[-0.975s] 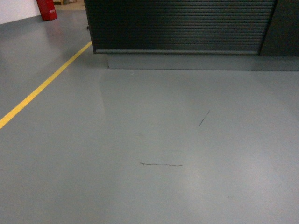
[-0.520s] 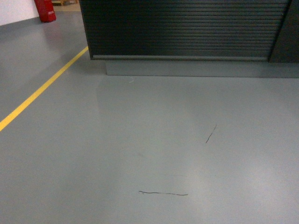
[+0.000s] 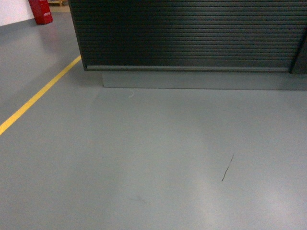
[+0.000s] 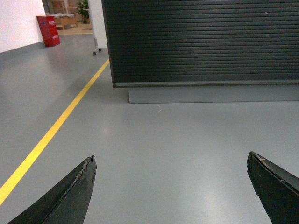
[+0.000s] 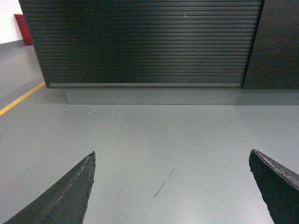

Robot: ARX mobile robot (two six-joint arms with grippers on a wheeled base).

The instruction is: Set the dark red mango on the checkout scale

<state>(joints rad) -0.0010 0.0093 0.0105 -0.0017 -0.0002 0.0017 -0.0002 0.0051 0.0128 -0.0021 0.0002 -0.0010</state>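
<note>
The checkout fills the top of the head view, showing only its dark ribbed front panel above a grey plinth; it also shows in the left wrist view and the right wrist view. Its top is out of view. The dark red mango and the scale are out of view. My left gripper is open over bare grey floor, nothing between its fingers. My right gripper is open too, over the floor. Neither gripper shows in the head view.
A yellow floor line runs diagonally along the left. A red object stands at the far left by a white wall. A plain dark panel adjoins the ribbed front on the right. A thin dark scuff marks the grey floor.
The checkout front has grown larger and lower in the head view, and the floor scuffs have slid down towards me; the long horizontal scuff has left the frame.
</note>
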